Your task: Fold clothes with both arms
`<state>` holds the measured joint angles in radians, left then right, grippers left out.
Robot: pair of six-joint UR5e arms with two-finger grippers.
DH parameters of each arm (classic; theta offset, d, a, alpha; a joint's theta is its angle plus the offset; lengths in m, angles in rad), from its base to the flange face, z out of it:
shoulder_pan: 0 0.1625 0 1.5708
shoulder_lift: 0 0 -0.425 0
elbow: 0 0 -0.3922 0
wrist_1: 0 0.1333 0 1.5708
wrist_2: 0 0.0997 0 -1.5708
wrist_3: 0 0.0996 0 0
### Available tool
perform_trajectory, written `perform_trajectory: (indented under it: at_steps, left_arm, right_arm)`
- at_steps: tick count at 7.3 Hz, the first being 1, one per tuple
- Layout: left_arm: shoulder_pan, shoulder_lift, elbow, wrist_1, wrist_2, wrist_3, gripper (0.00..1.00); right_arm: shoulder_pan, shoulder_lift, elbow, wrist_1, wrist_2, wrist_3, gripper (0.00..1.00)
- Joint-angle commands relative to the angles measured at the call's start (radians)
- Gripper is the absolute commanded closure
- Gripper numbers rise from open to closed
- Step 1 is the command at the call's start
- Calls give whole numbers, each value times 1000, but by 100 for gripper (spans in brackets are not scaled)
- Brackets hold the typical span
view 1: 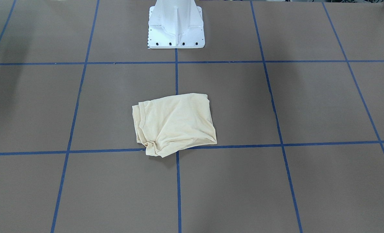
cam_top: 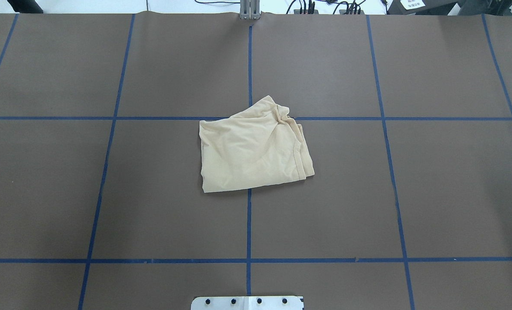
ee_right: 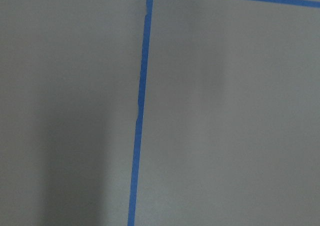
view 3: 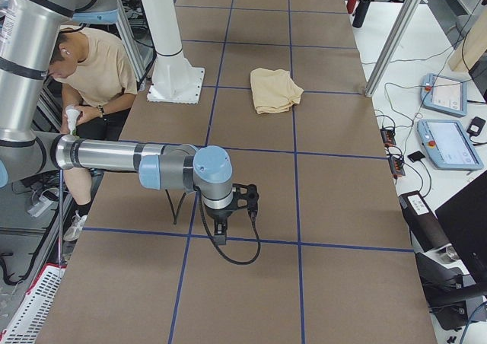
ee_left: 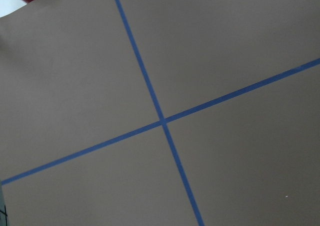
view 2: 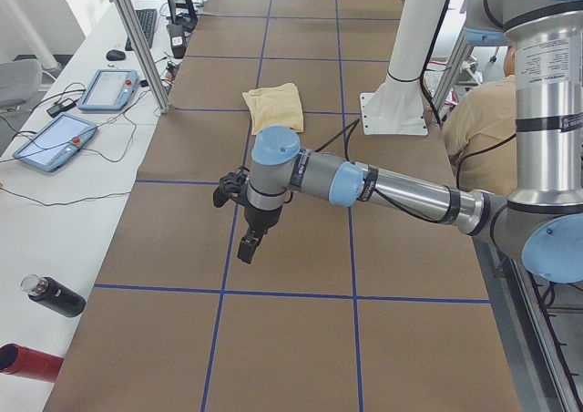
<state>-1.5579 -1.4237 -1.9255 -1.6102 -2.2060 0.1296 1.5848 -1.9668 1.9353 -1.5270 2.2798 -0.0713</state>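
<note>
One pale yellow-cream thin-fabric shirt [cam_top: 254, 148]: folded, rumpled, mid brown paper-covered table [cam_top: 411, 193], overlapping a blue tape line crossing [cam_top: 249, 118]. The left black gripper [view 2: 249, 245] and right black gripper [view 3: 221, 234] hang near the table ends, well apart from the shirt; whether their fingers are apart or together cannot be told.

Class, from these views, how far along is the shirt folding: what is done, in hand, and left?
Done: the shirt lies in a compact, layered bundle in the middle of the table, one corner bunched. In hand: nothing; the left pincer and right pincer hang over the table near opposite ends, away from the cloth. Left: probably only neatening that corner, if anything.
</note>
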Motion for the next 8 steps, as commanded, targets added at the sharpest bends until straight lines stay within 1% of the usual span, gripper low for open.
perform_trajectory:
  at_steps: [1,2,3,4,5,8]
  left_arm:
    - [-11,31,48,3,-152,-10,0]
    - [-11,51,66,-11,-162,-2,0]
    - [-11,60,50,-8,-163,-7,0]
    - [-7,54,75,-7,-161,-8,0]
    - [-7,54,98,-11,-158,-10,0]
    - [-10,65,86,-10,-147,-1,0]
  right_arm:
    - [-79,46,-2,-10,3,43,0]
    - [-100,51,2,-7,6,79,0]
    - [-100,51,23,-7,21,79,0]
    - [-98,46,16,-9,59,74,0]
    - [-98,49,-10,1,72,68,0]
    - [-97,52,-32,7,56,64,0]
